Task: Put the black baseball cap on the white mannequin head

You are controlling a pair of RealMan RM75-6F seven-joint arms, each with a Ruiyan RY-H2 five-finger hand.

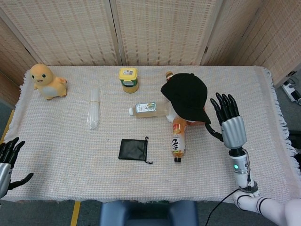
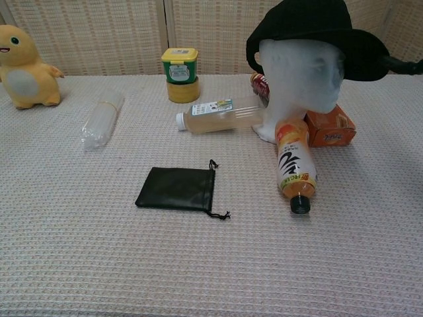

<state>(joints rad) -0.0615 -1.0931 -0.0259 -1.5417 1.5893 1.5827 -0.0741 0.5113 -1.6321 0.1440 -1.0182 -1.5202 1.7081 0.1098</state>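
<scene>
The black baseball cap sits on top of the white mannequin head, its brim sticking out to the right over the face. In the head view the cap hides nearly all of the mannequin head. My right hand is to the right of the cap, its thumb tip still at the brim, fingers spread and holding nothing. In the chest view only a dark fingertip shows at the right edge, by the brim. My left hand hangs open off the table's front left corner.
An orange drink bottle lies in front of the mannequin. A pale tea bottle, an orange box, a black pouch, a clear plastic packet, a yellow-lidded jar and a yellow plush toy lie on the table.
</scene>
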